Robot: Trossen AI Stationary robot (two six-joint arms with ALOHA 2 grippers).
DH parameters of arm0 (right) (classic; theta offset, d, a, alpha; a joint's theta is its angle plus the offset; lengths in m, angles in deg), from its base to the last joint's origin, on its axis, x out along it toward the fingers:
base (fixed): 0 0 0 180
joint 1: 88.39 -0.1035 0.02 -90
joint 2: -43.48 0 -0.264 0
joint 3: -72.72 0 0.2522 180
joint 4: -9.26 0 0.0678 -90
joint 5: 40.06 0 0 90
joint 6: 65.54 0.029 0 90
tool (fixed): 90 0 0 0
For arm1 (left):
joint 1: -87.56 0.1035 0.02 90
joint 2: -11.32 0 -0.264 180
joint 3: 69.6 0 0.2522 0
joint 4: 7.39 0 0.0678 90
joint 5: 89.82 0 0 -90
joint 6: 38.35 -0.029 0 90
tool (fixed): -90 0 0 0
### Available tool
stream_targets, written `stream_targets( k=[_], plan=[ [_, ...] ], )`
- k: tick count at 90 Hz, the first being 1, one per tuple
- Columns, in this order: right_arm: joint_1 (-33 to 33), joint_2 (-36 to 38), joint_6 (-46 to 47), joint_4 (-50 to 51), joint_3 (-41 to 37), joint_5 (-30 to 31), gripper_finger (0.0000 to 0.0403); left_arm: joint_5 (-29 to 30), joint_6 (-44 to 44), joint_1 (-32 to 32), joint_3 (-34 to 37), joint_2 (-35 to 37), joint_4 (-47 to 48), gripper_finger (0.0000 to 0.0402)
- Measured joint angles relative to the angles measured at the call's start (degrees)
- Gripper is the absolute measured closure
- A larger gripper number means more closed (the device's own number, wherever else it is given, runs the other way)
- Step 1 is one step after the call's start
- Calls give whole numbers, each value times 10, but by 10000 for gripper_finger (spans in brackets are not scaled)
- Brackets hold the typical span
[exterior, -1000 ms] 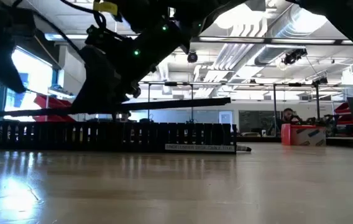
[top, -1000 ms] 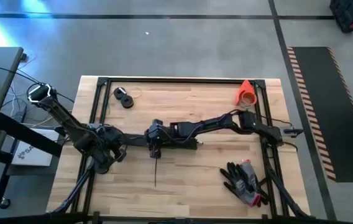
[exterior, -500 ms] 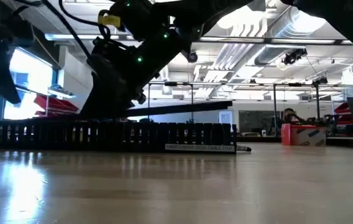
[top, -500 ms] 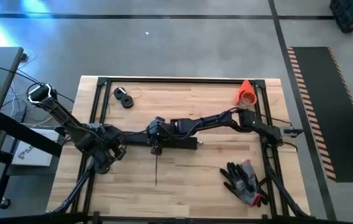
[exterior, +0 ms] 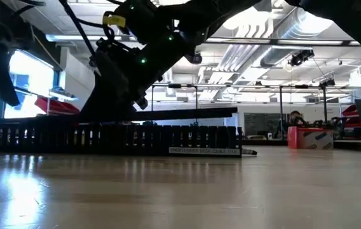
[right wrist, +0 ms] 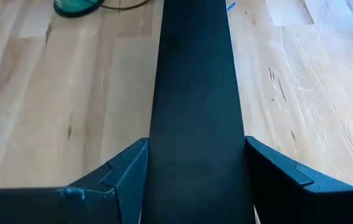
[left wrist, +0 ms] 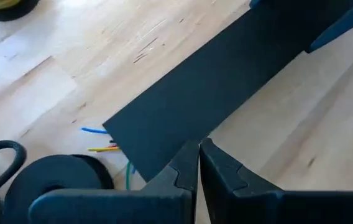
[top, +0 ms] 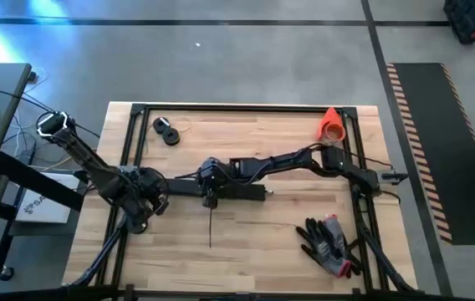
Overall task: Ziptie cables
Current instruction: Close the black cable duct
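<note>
A long flat black bar (right wrist: 195, 93) hangs just above a slotted black bar (exterior: 136, 138) that stands on the table's middle. My right gripper (top: 208, 186) is shut on the flat bar. My left gripper (left wrist: 199, 148) is shut, with its tips at the flat bar's long edge near the bar's left end. Of the cables I see only blue, yellow and green wire tips (left wrist: 99, 132) poking out from under that end. A thin dark strip (top: 210, 226) runs from below the right gripper toward the near edge. My right gripper has the flat bar between its two fingers, one finger (right wrist: 127, 168) on each long edge (right wrist: 158, 140). The fingers come from above and sit on either side of the bar. The bar (exterior: 187, 112) is lifted, nearly level, over the slotted bar. My left gripper's shut tips stand at the bar's edge (left wrist: 183, 149); whether they touch it I cannot tell.
Two black rolls (top: 166, 131) lie at the far left and an orange roll (top: 331, 125) at the far right. Grey-and-red gloves (top: 329, 242) lie near the right front. A black frame (top: 246, 107) runs around the tabletop.
My right gripper has tipped a little. The flat bar's right end has come down toward the slotted bar, so the bar lies closer to level than a second ago.
</note>
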Motion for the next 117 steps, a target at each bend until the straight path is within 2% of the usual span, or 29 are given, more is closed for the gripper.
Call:
stream_targets(
  k=[40,59,74,89,109,117],
  plan=[
    [0,0,-5,5,0,-2,197,12,57,1,42,2,-43,401],
    [0,0,-5,5,0,-2,197,52,100,3,31,16,-17,401],
    [0,0,-7,5,0,-1,197,33,101,12,79,8,-77,401],
    [0,0,-8,19,-1,-2,197,50,102,8,124,9,-145,401],
    [-1,0,-10,11,-1,0,197,-4,87,14,67,22,-58,401],
    [0,0,-10,13,-1,1,197,6,72,23,35,29,-37,401]
  ],
)
